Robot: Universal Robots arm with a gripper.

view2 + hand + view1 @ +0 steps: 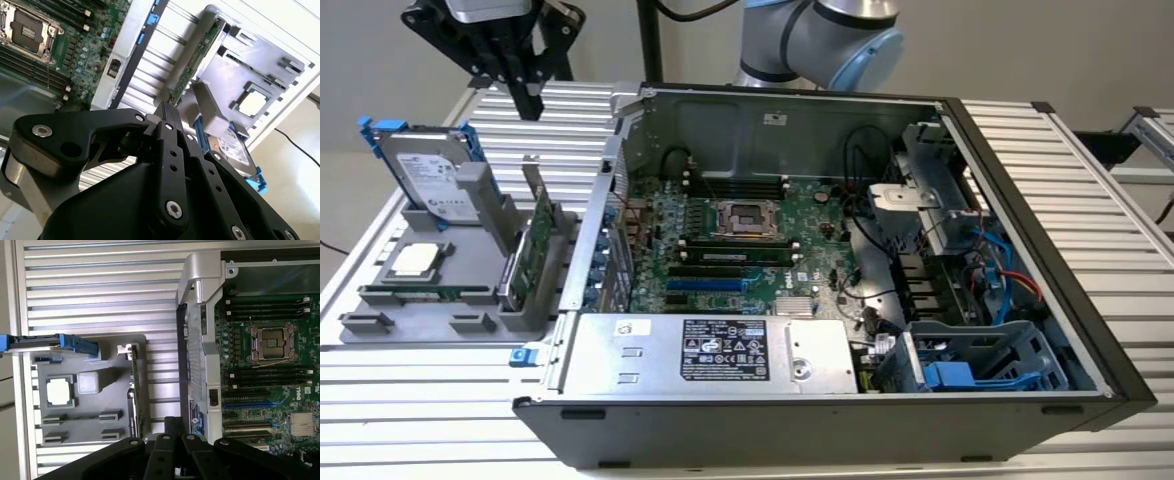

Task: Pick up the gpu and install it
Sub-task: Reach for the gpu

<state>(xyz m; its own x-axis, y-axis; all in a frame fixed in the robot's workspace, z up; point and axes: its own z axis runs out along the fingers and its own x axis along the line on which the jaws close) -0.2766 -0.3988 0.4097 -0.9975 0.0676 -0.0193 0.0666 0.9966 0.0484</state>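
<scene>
The gpu [538, 252] stands on edge in a slot of the grey parts holder [403, 322], at the exterior view's left of the open computer case; its silver bracket points up. In both wrist views it appears edge-on as a thin green strip [135, 390] [196, 64]. My gripper [530, 104] hangs well above the holder, over the slatted table behind the card, black fingers pointing down and shut with nothing between them. Its fingertips [168, 107] and its linkage [175, 422] show in the wrist views.
The case [1014, 300] lies open with the motherboard [734, 240] exposed, a silver power supply [720, 350] at its front. On the holder also stand a hard drive [434, 175] in a blue frame and a processor chip [416, 260]. The case's side wall [594, 235] rises close beside the gpu.
</scene>
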